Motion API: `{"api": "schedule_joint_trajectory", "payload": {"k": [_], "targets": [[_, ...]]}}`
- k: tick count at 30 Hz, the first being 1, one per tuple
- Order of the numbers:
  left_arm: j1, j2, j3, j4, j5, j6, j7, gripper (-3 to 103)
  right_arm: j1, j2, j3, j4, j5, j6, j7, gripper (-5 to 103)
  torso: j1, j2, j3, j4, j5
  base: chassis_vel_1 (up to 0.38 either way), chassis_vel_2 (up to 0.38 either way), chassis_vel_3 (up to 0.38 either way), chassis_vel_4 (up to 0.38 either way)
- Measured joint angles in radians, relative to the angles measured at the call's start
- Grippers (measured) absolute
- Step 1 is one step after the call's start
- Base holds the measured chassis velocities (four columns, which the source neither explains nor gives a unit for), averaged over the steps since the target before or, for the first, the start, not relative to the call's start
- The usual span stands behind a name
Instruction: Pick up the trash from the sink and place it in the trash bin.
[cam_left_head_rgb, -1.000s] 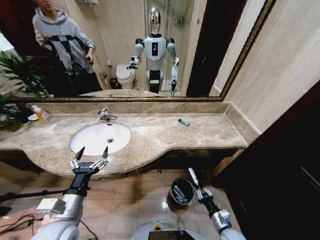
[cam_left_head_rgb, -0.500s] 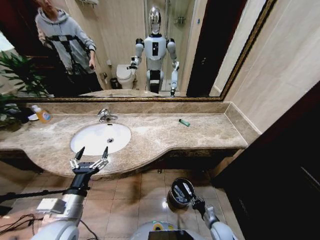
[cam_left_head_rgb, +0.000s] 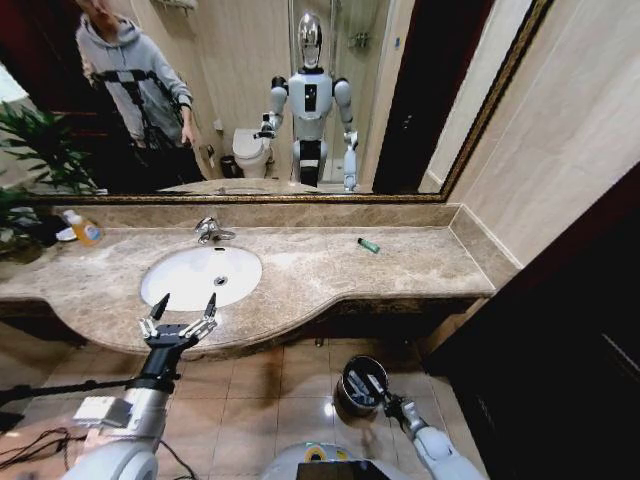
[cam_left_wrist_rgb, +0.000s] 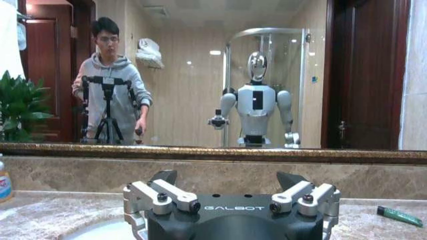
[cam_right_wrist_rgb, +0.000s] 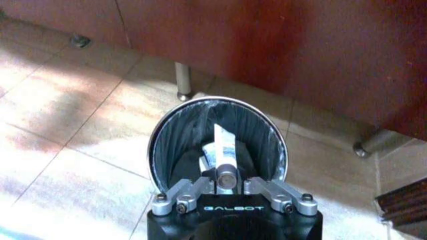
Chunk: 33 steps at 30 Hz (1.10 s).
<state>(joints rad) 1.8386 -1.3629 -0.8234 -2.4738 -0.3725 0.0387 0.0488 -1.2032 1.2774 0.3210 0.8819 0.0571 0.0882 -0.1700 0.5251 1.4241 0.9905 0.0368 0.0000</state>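
Right end effector (cam_right_wrist_rgb: 225, 184), closed on a white tube (cam_right_wrist_rgb: 221, 150), hangs directly above the trash bin (cam_right_wrist_rgb: 167, 145) on the floor, while left end effector (cam_left_head_rgb: 180, 312) hovers open just before the sink (cam_left_head_rgb: 200, 275).

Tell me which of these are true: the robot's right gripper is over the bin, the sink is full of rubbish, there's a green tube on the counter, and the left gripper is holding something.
1. The right gripper is over the trash bin. True; it is shut on a white tube held above the bin's opening.
2. The sink is full of rubbish. False; its basin looks bare apart from the drain.
3. A green tube lies on the counter. True, to the right of the sink.
4. The left gripper holds something. False; it is open and empty at the counter's front edge.
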Motion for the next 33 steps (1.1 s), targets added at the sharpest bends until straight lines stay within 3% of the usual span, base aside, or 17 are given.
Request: {"api": "schedule_joint_trajectory", "payload": {"k": [19, 21, 27, 30, 32, 33], "targets": [[0.000, 0.000, 0.000, 0.000, 0.000, 0.000, 0.000, 100, 0.071, 0.035, 0.012, -0.124, -0.033, 0.051, 0.005, 15, 0.000, 0.000, 0.000, 0.0000, 0.0000, 0.000, 0.000, 0.000, 0.000], [0.000, 0.000, 0.000, 0.000, 0.000, 0.000, 0.000, 100, 0.071, 0.036, 0.011, -0.124, -0.029, 0.052, 0.004, 26, 0.000, 0.000, 0.000, 0.0000, -0.0001, 0.000, 0.000, 0.000, 0.000], [0.000, 0.000, 0.000, 0.000, 0.000, 0.000, 0.000, 100, 0.067, 0.039, 0.011, -0.119, -0.016, 0.054, 0.006, 42, 0.000, 0.000, 0.000, 0.0001, 0.0000, 0.000, 0.000, 0.000, 0.000], [0.000, 0.000, 0.000, 0.000, 0.000, 0.000, 0.000, 100, 0.054, 0.033, 0.011, -0.105, -0.004, 0.056, 0.006, 58, 0.000, 0.000, 0.000, 0.0001, -0.0001, 0.000, 0.000, 0.000, 0.000], [0.000, 0.000, 0.000, 0.000, 0.000, 0.000, 0.000, 100, 0.049, 0.030, 0.011, -0.100, 0.000, 0.057, 0.006, 58, 0.000, 0.000, 0.000, 0.0000, -0.0001, 0.000, 0.000, 0.000, 0.000], [0.000, 0.000, 0.000, 0.000, 0.000, 0.000, 0.000, 100, 0.044, 0.028, 0.012, -0.095, 0.003, 0.058, 0.006, 64, 0.000, 0.000, 0.000, 0.0000, 0.0000, 0.000, 0.000, 0.000, 0.000]]}}
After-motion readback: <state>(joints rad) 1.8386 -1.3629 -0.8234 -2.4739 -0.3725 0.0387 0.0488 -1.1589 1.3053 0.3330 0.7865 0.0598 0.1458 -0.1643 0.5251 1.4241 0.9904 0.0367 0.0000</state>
